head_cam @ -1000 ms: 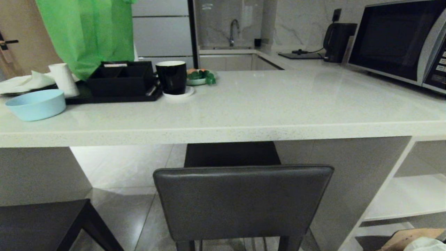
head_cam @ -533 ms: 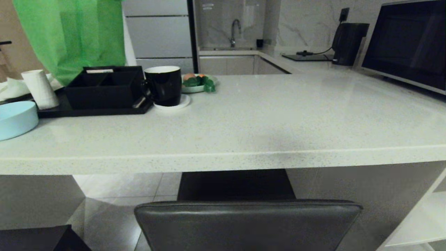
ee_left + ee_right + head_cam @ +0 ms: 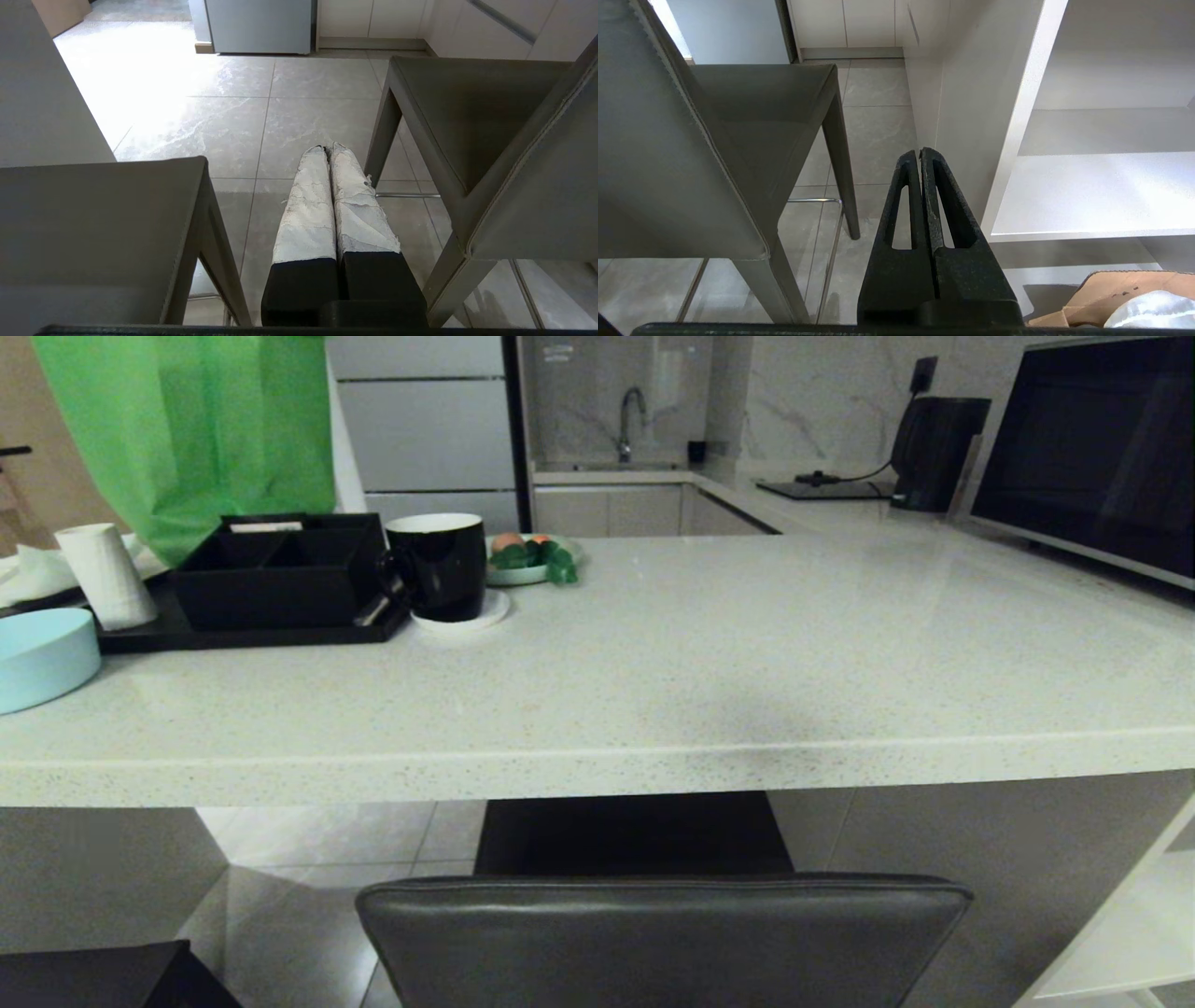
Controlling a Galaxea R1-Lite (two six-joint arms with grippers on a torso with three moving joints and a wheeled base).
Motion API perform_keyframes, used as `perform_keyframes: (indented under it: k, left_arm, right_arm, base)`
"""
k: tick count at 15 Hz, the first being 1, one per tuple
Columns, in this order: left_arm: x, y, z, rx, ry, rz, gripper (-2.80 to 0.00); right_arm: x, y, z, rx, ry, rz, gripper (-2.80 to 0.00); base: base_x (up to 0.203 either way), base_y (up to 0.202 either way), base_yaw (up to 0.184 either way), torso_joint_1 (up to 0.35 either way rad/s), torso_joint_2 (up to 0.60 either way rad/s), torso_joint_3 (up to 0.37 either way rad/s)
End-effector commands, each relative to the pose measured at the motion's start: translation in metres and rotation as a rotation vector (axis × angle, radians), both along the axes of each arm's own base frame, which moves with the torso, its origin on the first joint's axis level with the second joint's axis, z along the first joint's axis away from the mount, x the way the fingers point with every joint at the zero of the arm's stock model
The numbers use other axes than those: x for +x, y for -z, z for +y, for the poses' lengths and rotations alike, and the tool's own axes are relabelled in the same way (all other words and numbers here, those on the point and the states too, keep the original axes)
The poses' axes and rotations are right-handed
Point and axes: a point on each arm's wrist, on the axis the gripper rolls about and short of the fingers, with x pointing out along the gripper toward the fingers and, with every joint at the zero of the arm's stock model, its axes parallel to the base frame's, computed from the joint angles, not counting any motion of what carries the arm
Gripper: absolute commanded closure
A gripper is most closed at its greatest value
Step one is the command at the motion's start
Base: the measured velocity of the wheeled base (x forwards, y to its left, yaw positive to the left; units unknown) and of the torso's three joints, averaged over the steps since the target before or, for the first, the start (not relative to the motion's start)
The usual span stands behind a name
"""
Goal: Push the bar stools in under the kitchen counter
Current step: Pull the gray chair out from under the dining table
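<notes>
The kitchen counter spans the head view as a thick off-white speckled slab. One bar stool stands right before me, its dark grey backrest just below the counter's front edge and its seat partly under the slab. The second bar stool shows only as a dark corner at the lower left. Neither gripper appears in the head view. My left gripper is shut and empty, hanging over the floor between the two stools. My right gripper is shut and empty, between the near stool and the white shelving.
On the counter's left stand a black tray with a black box, a black mug, a light blue bowl, a paper roll and a green bag. A microwave sits at the right. A cardboard box lies under the shelving.
The whole head view has shifted: the counter and the near stool's backrest now look larger and lower, so the camera has come closer. Little differs over the last half second.
</notes>
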Motion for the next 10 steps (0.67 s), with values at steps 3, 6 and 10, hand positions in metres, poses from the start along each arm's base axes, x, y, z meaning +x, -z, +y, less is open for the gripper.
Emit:
perform_keyframes:
  k: [3, 6, 10]
  left_arm:
    - [0.0, 0.0, 0.0, 0.012, 0.004, -0.004, 0.0]
    - [0.0, -0.001, -0.001, 0.106, 0.05, -0.008, 0.0]
    - [-0.006, -0.055, -0.003, -0.002, 0.148, -0.089, 0.0]
  right_arm:
    - [0.0, 0.0, 0.0, -0.019, -0.008, 0.0, 0.0]
    - [-0.001, -0.006, 0.001, -0.044, -0.043, -0.018, 0.0]
    - [0.003, -0.061, 0.003, 0.064, -0.164, -0.023, 0.0]
  base:
    - [0.0, 0.0, 0.0, 0.0, 0.0, 0.0]
    - [0.0, 0.0, 0.0, 0.0, 0.0, 0.0]
    - [0.0, 0.0, 0.0, 0.0, 0.0, 0.0]
